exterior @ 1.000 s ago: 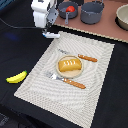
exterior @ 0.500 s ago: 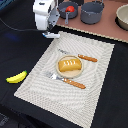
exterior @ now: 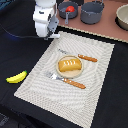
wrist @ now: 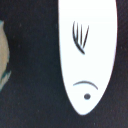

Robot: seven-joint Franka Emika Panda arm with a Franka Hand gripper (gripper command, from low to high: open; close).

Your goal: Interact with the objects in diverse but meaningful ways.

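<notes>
A golden-orange scored bread loaf (exterior: pixel 69 65) is seen resting on a round tan plate (exterior: pixel 69 73) in the middle of a pale woven placemat (exterior: pixel 95 95) that is spread over the dark desk (exterior: pixel 117 107). A wooden-handled fork (exterior: pixel 66 80) is laid just beside the plate on its nearer side, and a wooden-handled knife (exterior: pixel 79 56) is laid along its farther side. A yellow banana (exterior: pixel 16 77) is found on the desk well apart from the plate, off the mat toward the exterior view's left. A red round tomato (exterior: pixel 68 8) is held in a grey pot (exterior: pixel 69 10) at the back, next to a second grey pot (exterior: pixel 92 11). The white robot arm (exterior: pixel 45 19) is positioned over the mat's far corner; whether its jaws are wide or narrow cannot be told. In the wrist view a small white elongated piece (wrist: pixel 89 50) with dark markings is shown against a dark surface
</notes>
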